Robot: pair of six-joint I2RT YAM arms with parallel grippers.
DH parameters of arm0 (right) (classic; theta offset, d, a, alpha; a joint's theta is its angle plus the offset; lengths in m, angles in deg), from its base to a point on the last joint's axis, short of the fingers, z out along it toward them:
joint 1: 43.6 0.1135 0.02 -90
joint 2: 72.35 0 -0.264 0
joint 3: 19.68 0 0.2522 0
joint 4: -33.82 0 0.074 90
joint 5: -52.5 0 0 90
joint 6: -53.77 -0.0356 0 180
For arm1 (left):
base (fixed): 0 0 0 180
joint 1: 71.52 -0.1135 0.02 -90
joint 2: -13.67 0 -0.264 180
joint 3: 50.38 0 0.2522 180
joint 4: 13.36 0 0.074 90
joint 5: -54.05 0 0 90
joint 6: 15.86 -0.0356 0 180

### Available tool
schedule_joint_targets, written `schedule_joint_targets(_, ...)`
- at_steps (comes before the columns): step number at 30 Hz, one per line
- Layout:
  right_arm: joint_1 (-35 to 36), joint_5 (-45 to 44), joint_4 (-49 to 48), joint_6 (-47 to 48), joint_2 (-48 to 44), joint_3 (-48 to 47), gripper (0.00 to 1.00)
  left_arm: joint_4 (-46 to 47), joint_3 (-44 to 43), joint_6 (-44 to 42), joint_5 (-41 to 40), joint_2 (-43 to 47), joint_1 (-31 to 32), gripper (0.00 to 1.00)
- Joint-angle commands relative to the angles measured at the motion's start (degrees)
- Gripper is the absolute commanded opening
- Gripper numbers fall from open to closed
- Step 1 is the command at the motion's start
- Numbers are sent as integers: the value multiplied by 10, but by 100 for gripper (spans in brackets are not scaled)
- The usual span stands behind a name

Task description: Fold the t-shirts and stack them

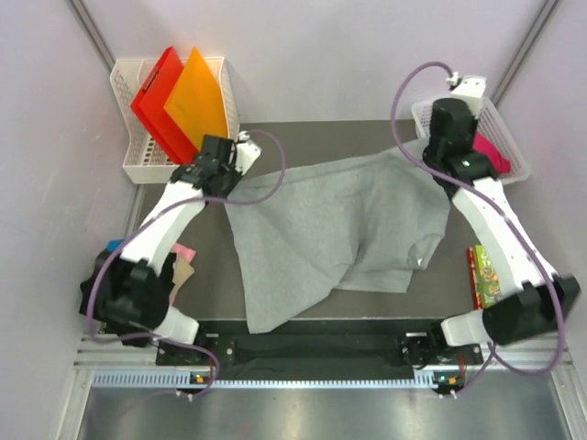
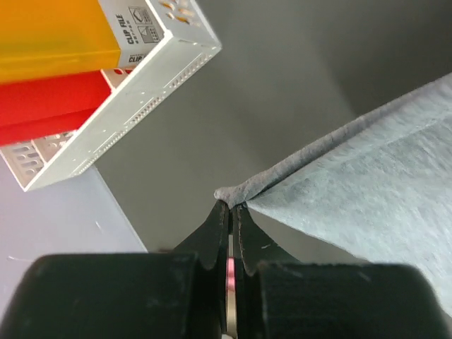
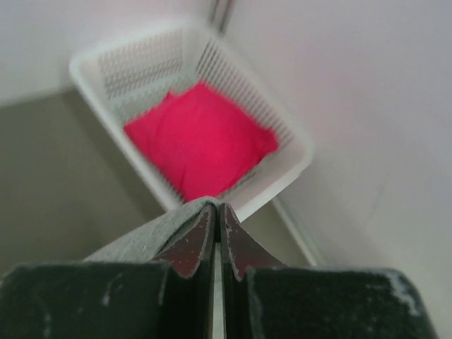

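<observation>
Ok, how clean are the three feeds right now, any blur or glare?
Top external: evenly lit, the moving arms blurred, no glare on the grey t-shirt. Left wrist: its hem is crisp, the left fingers nearly black with little detail. Right wrist: the pink t-shirt and basket are out of focus, the right fingers sharper.

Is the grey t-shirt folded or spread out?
Spread out: the grey t-shirt is held wide above the table, far corners pinched by the left hand and right hand.
</observation>
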Motion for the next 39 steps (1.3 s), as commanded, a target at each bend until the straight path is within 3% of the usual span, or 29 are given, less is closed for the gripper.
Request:
schedule_joint_targets(1,-41,148,60,-101,126,-76,0,132,-136,-18,-96,-150,-33,0)
schedule_joint_targets(6,-42,171,79,-103,219,-139,0,153,-247,-65,-122,-264,-35,0)
schedule_joint_targets(10,-44,171,76,-101,228,-143,0,190,-264,-108,-141,-304,-34,0)
schedule_joint_targets(14,-45,172,81,-98,220,-144,0,173,-270,-93,-131,-318,-32,0)
schedule_joint_targets(26,-28,157,90,-97,67,30,0,166,-25,-76,-106,-135,-22,0)
schedule_joint_targets(39,17,159,146,-136,34,143,0,132,71,-41,-89,-88,-20,0)
